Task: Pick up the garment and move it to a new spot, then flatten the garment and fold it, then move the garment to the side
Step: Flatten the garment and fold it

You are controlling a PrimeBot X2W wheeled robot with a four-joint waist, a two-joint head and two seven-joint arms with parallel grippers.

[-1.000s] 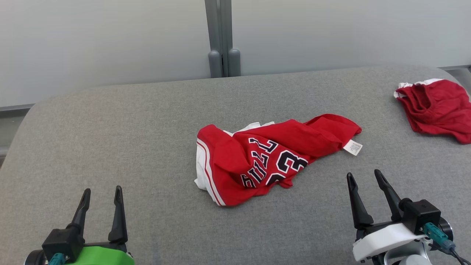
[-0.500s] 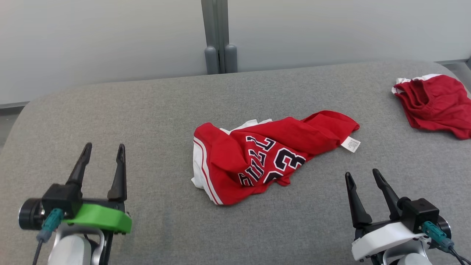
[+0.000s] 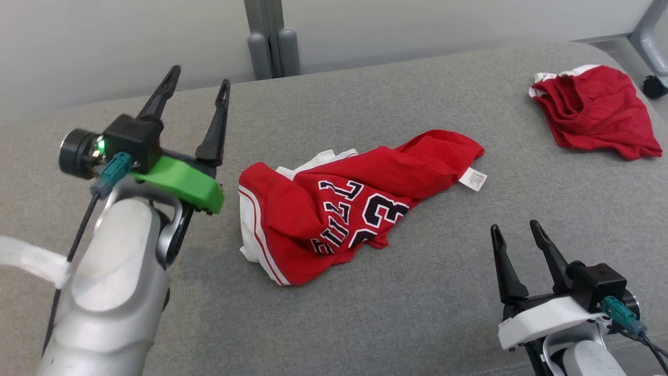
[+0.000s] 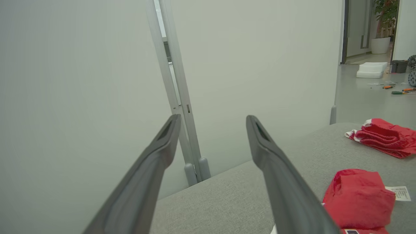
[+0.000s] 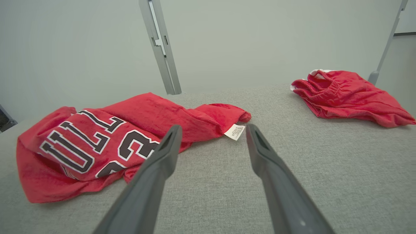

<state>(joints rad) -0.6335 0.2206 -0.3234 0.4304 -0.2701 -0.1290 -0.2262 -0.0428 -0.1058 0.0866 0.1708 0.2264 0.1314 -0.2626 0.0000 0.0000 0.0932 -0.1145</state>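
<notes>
Red basketball jersey point(image 3: 339, 209) lies crumpled on the grey padded table point(image 3: 417, 313), lettering and number facing up, white care label point(image 3: 473, 179) at its right end. Left gripper point(image 3: 200, 75) stands just left of the jersey, fingers apart, holding nothing. Right gripper point(image 3: 513, 225) sits near the jersey's right end, on the robot's side of it, fingers apart, empty. Red shorts point(image 3: 595, 112) lie well apart, beyond the jersey's right end.

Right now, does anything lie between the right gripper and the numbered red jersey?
Nothing visible: only bare grey surface separates the open right gripper from the jersey. The other red garment lies well aside, far right.
</notes>
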